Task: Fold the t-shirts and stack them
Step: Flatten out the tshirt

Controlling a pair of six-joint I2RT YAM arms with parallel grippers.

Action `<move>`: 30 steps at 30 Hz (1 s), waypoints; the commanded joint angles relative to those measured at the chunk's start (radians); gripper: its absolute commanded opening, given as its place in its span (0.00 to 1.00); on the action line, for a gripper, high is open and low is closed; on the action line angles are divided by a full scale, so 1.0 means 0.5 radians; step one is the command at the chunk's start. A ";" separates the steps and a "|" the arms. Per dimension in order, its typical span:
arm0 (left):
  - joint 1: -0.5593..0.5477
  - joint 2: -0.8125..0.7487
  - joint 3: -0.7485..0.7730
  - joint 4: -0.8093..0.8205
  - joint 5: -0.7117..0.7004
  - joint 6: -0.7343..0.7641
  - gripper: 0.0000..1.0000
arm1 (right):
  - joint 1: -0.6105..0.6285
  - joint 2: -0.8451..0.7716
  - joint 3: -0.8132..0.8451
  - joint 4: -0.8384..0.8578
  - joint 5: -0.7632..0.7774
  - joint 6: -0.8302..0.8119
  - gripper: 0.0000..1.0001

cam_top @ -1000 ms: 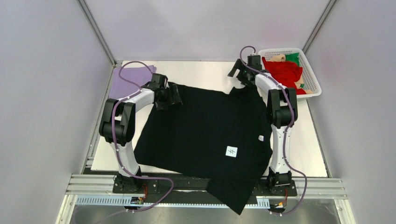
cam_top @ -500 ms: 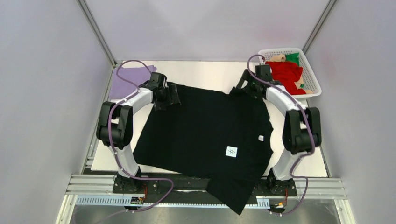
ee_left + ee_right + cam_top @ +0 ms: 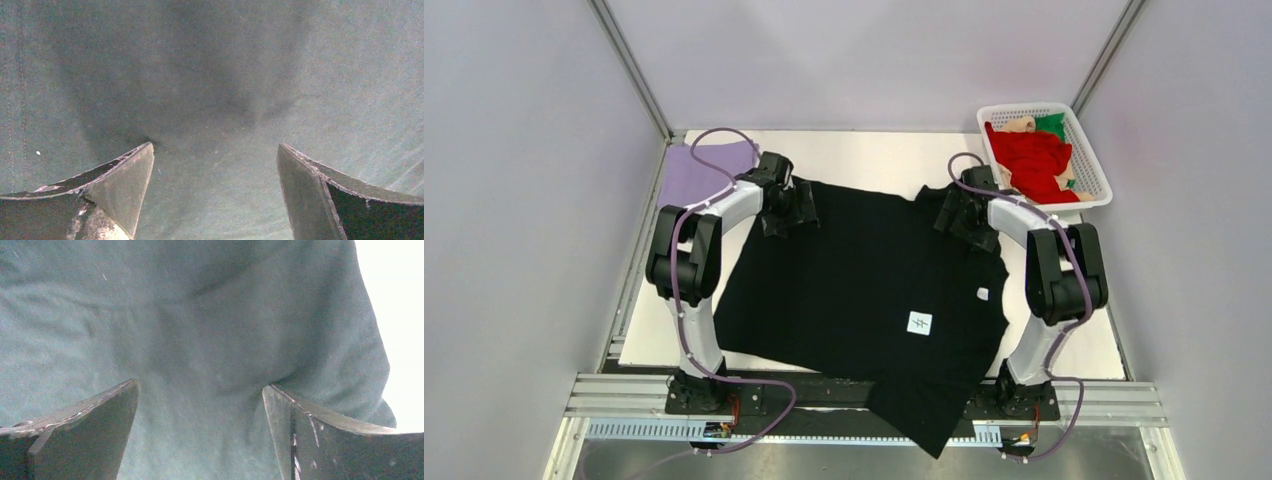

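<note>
A large black t-shirt (image 3: 864, 290) lies spread over the white table, its lower corner hanging past the near edge. My left gripper (image 3: 786, 212) is open, pressed down on the shirt's far-left part; its wrist view shows dark cloth (image 3: 215, 90) between the spread fingers. My right gripper (image 3: 962, 218) is open on the shirt's far-right part, with cloth (image 3: 200, 340) bunching by its right finger (image 3: 320, 435). A folded lavender shirt (image 3: 692, 172) lies at the far left. Red (image 3: 1034, 160), green (image 3: 1052, 124) and beige (image 3: 1022, 124) shirts lie in the basket.
The white lattice basket (image 3: 1094, 160) stands at the far right corner. Grey walls close in both sides and the back. A metal rail (image 3: 844, 395) runs along the near edge by the arm bases.
My right gripper has moved from the far edge by the basket toward me and down onto the shirt's right shoulder. My left gripper has stayed nearly still on the shirt.
</note>
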 commanded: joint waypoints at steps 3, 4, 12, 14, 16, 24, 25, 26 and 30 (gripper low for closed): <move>0.057 0.263 0.244 -0.007 -0.083 -0.055 1.00 | -0.018 0.408 0.418 0.070 0.184 -0.042 1.00; 0.085 0.283 0.285 -0.006 -0.081 -0.064 1.00 | -0.024 0.471 0.493 0.064 0.201 -0.051 1.00; 0.209 0.588 0.669 -0.060 -0.025 -0.090 1.00 | -0.107 0.972 1.213 0.006 0.185 -0.196 1.00; 0.211 0.664 0.778 -0.062 -0.015 -0.087 1.00 | -0.128 1.084 1.388 0.004 0.184 -0.237 1.00; 0.214 0.755 0.896 -0.091 -0.018 -0.085 1.00 | -0.152 1.188 1.590 0.002 0.092 -0.262 1.00; 0.208 0.759 1.252 -0.286 -0.073 0.018 1.00 | -0.154 1.186 1.864 -0.008 0.027 -0.377 1.00; 0.202 0.723 1.255 -0.302 -0.101 0.027 1.00 | -0.150 1.142 1.826 -0.007 0.018 -0.383 1.00; 0.198 0.626 1.242 -0.318 -0.154 0.041 1.00 | -0.137 1.036 1.781 -0.001 0.021 -0.396 1.00; 0.172 0.194 0.997 -0.287 -0.285 0.096 1.00 | -0.061 0.651 1.470 0.073 0.058 -0.449 1.00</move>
